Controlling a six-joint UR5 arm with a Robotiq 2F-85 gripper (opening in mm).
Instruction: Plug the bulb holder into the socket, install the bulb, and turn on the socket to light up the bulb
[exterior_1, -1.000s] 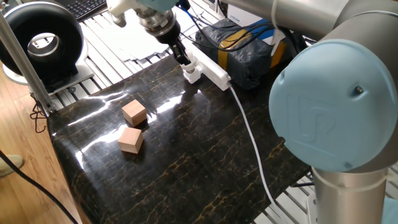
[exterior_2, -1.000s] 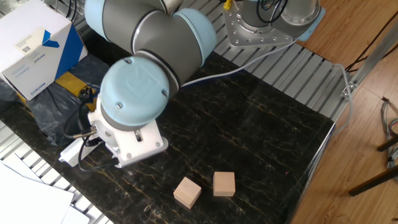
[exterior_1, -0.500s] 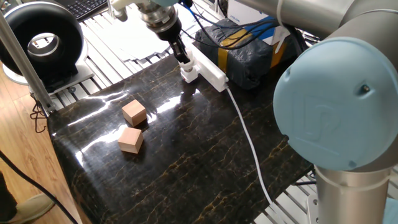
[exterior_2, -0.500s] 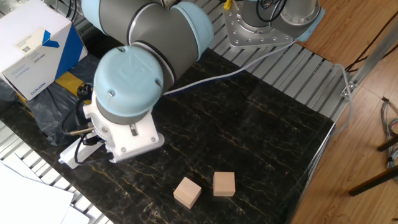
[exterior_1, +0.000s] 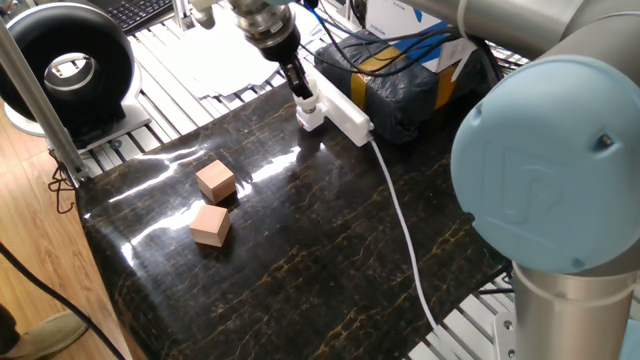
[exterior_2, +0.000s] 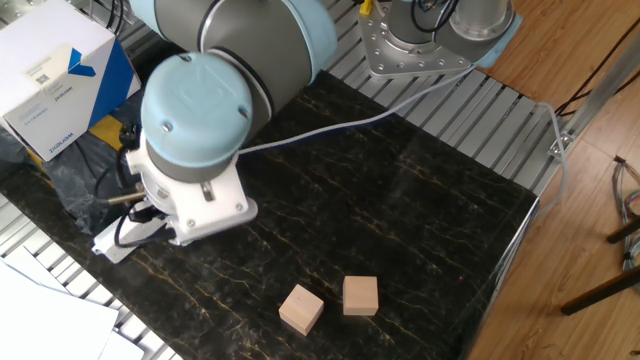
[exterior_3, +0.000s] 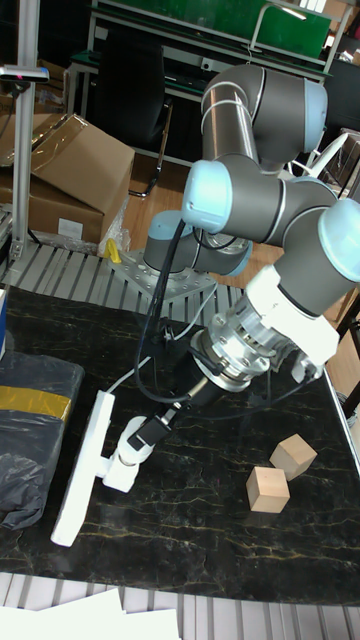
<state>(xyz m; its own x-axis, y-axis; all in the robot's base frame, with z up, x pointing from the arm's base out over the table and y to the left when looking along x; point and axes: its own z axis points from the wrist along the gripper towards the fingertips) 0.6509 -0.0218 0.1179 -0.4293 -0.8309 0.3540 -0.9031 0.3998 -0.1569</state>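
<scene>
Moved: gripper (exterior_3: 141, 437) still at socket (exterior_3: 82, 463) | jaws closed on bulb holder (exterior_3: 124, 462) | holder touching socket edge

Two tan wooden cubes (exterior_1: 212, 203) lie on the dark table (exterior_1: 300, 270), left of centre in one fixed view. One white socket (exterior_3: 82, 463) with one long white cable (exterior_1: 400, 230) sits at the lower left of the tall view. One small white bulb holder (exterior_3: 122, 465) shows beside it. One dark wrapped box (exterior_3: 30, 440) lies at far left. One gripper (exterior_3: 147, 435) is present; any bulb in it cannot be made out.
</scene>
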